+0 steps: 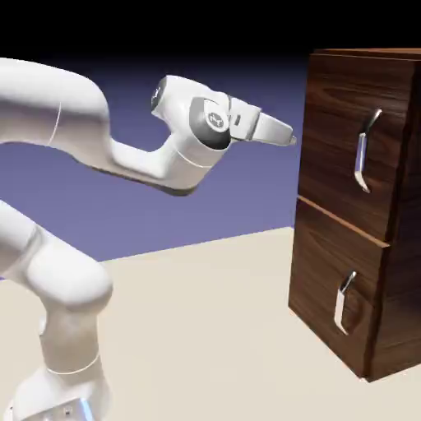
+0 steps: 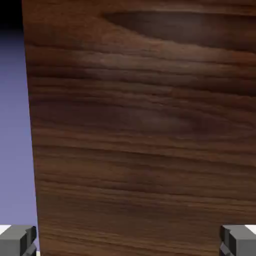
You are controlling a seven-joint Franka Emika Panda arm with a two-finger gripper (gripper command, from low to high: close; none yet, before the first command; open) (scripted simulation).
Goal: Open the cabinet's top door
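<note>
Nearest in the hand view, the tool (image 2: 128, 240) has its two grey fingertips (image 2: 17, 239) spread wide, one in each bottom corner of the frame, with nothing between them. Beyond them dark walnut grain fills almost the whole frame, with a strip of blue-violet backdrop down the left edge. No handle shows in this view, so the hand seems aimed at plain wood, not yet at a grip point.

In the exterior view the tool (image 1: 289, 138) sits at upper middle, pointing right, just beside the cabinet's (image 1: 362, 214) near edge but apparently not touching it. The white arm (image 1: 57, 271) rises from the lower left. The cabinet stands on the pale worktop (image 1: 205, 329) at the right of the frame, a tall, rigid box of dark, glossy wood.

The top door (image 1: 349, 148) is the upper panel, shut and flush. It should behave as a stiff hinged slab: no flex, a steady pull along an arc. Its smooth face offers no purchase; the place to take hold is the long bent silver handle (image 1: 364, 156), a slim bar standing off the wood, likely slippery, so the fingers should close squarely across it. Lower right, the lower door (image 1: 337, 288) carries a shorter handle (image 1: 344, 303), to be left alone.
</note>
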